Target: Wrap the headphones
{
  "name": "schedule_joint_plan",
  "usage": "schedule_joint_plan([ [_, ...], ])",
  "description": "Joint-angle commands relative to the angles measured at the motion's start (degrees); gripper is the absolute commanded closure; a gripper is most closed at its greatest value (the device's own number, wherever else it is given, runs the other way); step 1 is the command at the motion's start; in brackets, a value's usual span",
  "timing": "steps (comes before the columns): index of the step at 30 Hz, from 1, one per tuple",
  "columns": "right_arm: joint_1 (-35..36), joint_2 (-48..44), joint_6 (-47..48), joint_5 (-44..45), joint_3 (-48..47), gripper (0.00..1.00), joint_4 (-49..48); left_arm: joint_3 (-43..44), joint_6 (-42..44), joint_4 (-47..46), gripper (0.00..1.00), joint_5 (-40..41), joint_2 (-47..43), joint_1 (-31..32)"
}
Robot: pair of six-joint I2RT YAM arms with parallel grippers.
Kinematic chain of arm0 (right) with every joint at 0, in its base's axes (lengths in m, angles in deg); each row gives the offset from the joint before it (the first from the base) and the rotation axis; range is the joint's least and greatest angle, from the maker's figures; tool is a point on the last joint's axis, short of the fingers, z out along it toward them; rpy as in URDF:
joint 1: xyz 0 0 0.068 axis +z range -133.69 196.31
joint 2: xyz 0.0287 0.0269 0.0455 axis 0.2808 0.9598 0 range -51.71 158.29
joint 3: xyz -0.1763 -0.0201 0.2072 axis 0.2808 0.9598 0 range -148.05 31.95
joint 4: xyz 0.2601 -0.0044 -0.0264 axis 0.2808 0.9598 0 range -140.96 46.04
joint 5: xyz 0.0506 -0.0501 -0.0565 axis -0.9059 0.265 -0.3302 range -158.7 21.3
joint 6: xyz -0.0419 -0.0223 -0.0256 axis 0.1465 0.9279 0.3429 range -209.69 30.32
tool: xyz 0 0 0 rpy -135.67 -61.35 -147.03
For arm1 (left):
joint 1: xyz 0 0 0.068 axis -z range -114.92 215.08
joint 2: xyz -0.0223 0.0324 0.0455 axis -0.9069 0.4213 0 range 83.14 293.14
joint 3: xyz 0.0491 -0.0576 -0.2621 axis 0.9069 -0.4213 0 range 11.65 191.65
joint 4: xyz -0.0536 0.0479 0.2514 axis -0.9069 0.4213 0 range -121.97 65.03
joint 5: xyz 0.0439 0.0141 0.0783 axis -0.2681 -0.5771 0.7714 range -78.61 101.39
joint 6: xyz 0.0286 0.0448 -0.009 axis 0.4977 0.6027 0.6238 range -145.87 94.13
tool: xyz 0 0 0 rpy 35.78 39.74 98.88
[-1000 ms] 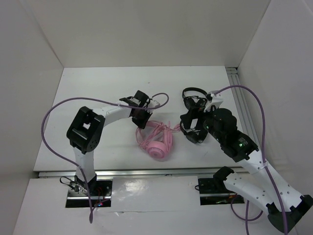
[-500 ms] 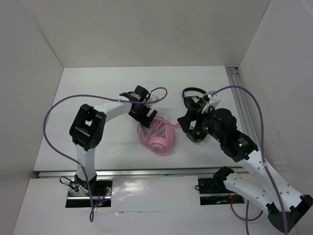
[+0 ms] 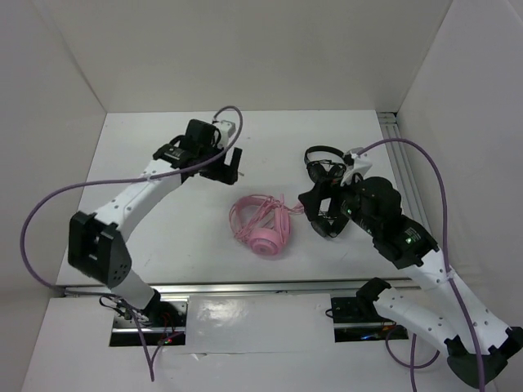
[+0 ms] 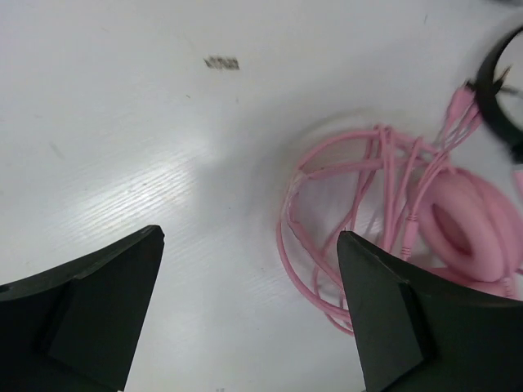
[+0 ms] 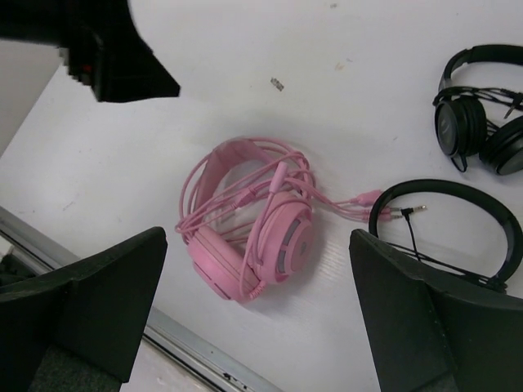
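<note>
Headphones (image 3: 263, 229) lie on the surface (image 3: 188, 245) with nothing touching them. Up and to their left in the top view, the left fingers (image 4: 98, 310) stand wide apart and empty over bare surface, probably to give the headphones room. Just to the right of the headphones, the right fingers (image 5: 90, 302) are also spread and empty, pointed at them as if ready for the next grasp. The pink cable (image 4: 327, 163) loops several times around the headband, which looks like wrapping well under way. Its plug (image 5: 369, 196) trails toward the nearer black headset (image 5: 445, 192), and a second black headset (image 5: 470, 114) sits beyond. A second ago the left fingers were shut right at the headband. Now they have let go and drawn well away, while the right arm has barely shifted.
</note>
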Motion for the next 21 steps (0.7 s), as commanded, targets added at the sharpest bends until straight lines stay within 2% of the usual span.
schedule_joint_plan([
  [1,-0.2,0.7,-1.3,4.5,-9.1,0.0,6.6,0.7,-9.8,1.7,0.0,6.9,-11.9,-0.7],
  [4,-0.2,0.7,-1.8,5.2,-16.5,0.0,13.2,-5.1,-15.8,2.2,0.0,6.9,-22.9,-1.3],
  [5,-0.2,0.1,-1.8,4.6,-18.4,0.0,14.5,-6.7,-18.4,2.2,0.0,6.9,-31.4,-1.3],
  [6,-0.2,-0.9,-1.8,4.6,-20.0,0.0,15.8,-9.6,-19.6,3.1,0.0,6.9,-36.0,-1.3],
  [8,-0.2,-1.7,-1.8,2.6,-24.4,0.0,19.6,-12.6,-20.8,3.7,0.0,5.8,-44.8,-1.3],
  [9,-0.2,-1.7,-1.2,1.8,-25.8,0.0,21.0,-13.7,-22.3,4.9,0.0,5.8,-53.3,-1.3],
  [13,-0.7,-3.6,-0.7,1.3,-30.5,0.0,27.6,-17.9,-23.7,9.6,0.0,5.8,-69.3,-1.3],
  [16,-0.7,-5.3,-0.7,2.0,-31.7,0.0,30.7,-16.1,-23.7,16.6,0.0,7.3,-74.0,-1.3],
  [21,-0.7,-7.5,-0.7,3.6,-31.0,0.0,31.9,-13.6,-21.9,24.6,0.0,7.9,-74.1,-1.3],
])
